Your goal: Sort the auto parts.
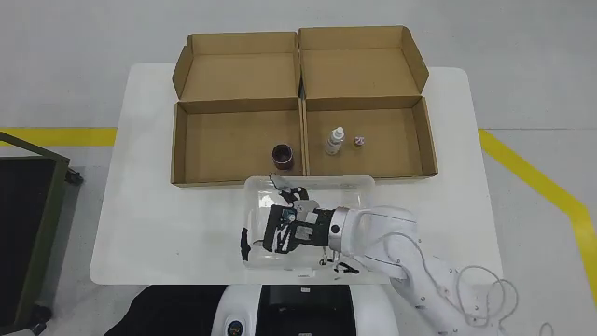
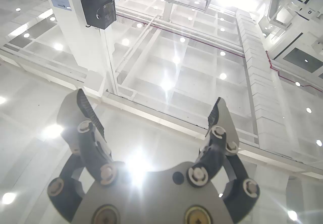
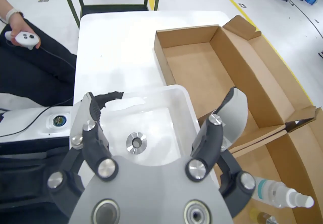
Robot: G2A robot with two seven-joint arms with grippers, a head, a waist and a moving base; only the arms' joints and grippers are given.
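Auto parts lie in three places on the white desk (image 1: 149,196). In the top view a clear plastic bin (image 1: 353,192) stands at the lower middle of the frame. The right wrist view shows a small metal ring (image 3: 136,143) on its bottom and a black piece (image 3: 111,95) at its rim. Above the bin in the frame, two open cardboard boxes stand side by side. The left box (image 1: 224,145) has a dark red cylinder (image 1: 284,156) in its lower right corner. The right box (image 1: 396,135) has a white spray bottle (image 1: 334,140) and a small part (image 1: 359,140) just beside it. The right claw (image 1: 272,229) hangs over the bin, spread wide, with nothing between its fingers. The left claw (image 2: 149,98) points to the ceiling (image 2: 176,33), also spread wide and empty.
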